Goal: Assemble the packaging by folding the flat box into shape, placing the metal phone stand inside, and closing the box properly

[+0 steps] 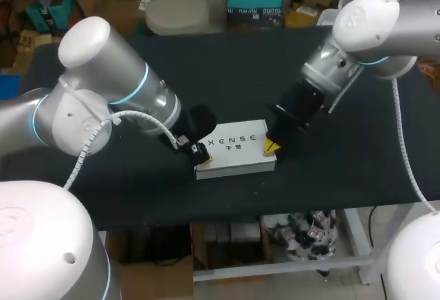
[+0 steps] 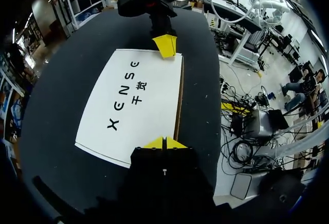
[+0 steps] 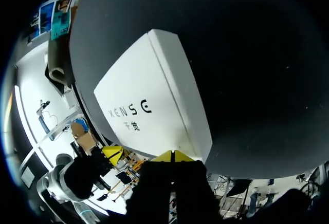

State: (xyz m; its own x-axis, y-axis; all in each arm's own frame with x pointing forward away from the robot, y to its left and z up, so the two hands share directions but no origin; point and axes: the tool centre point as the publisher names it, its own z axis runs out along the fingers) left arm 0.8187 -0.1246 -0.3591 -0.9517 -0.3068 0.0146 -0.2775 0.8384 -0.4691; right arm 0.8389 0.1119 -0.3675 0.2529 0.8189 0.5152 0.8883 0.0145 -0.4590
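Note:
A white box (image 1: 234, 150) with black lettering lies shut and flat on the black table. My left gripper (image 1: 203, 153) is shut, its yellow tips together on the box's left end near the front corner. My right gripper (image 1: 271, 148) is also shut and rests its tips on the right end. In the left wrist view the left gripper (image 2: 164, 143) touches the lid's (image 2: 131, 106) near edge, with the right gripper (image 2: 165, 45) at the far edge. From the right wrist, the right gripper (image 3: 173, 156) sits at the box's (image 3: 154, 100) corner. The metal phone stand is not in sight.
The black table (image 1: 227, 73) stretches well behind the box. Its front edge (image 1: 275, 207) runs a short way in front of the box. Both arms reach down from above on either side of the box.

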